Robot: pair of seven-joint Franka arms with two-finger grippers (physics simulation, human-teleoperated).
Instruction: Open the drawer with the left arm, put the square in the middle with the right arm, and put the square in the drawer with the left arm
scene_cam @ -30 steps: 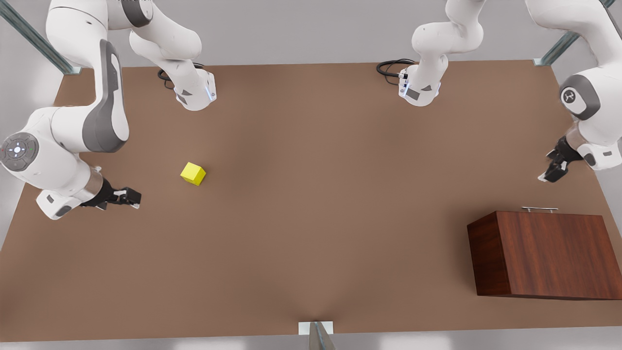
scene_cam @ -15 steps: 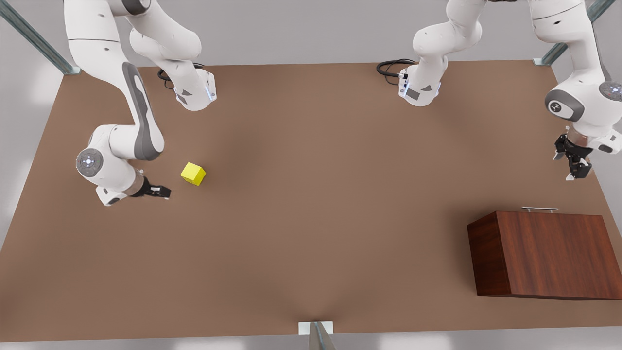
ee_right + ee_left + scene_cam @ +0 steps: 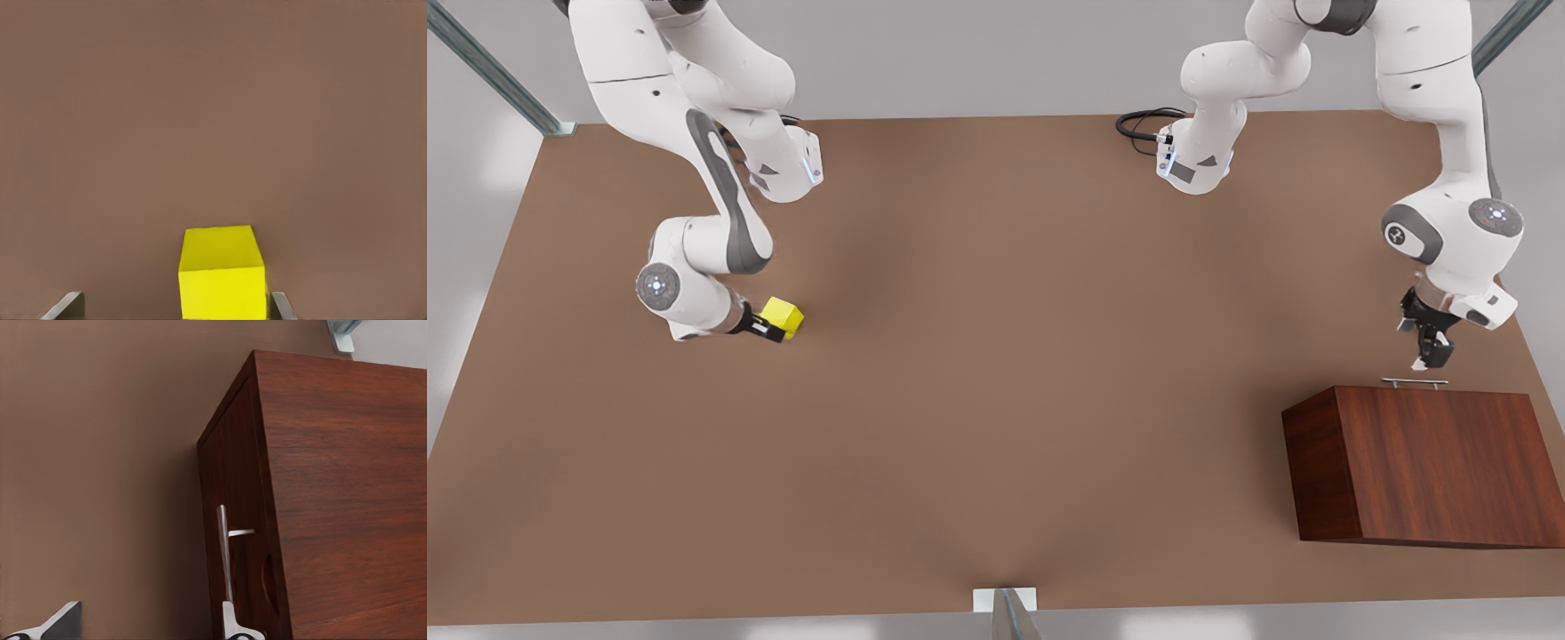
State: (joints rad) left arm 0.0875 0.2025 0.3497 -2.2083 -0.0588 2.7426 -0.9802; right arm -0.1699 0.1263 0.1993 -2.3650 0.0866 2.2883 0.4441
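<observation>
The yellow square (image 3: 783, 315) rests on the brown tabletop at the front view's left. My right gripper (image 3: 770, 331) is low at its side, open. In the right wrist view the square (image 3: 222, 273) lies between the two fingertips (image 3: 67, 306), close to one and apart from the other. The wooden cabinet (image 3: 1423, 462) stands at the front view's right with its drawer shut and its silver handle (image 3: 1414, 383) facing the arms. My left gripper (image 3: 1429, 349) hangs open just above the handle (image 3: 223, 553), and one fingertip (image 3: 233, 627) lines up with the bar.
The middle of the table (image 3: 1014, 356) is bare brown surface. Both arm bases (image 3: 1196, 164) stand at the far edge with black cables. A metal post (image 3: 1005, 613) rises at the near edge. The cabinet sits close to the table's edge at the front view's right.
My right arm swung in and lowered its open gripper around the square. My left gripper came down from the table's edge toward the cabinet's handle. The square has not moved.
</observation>
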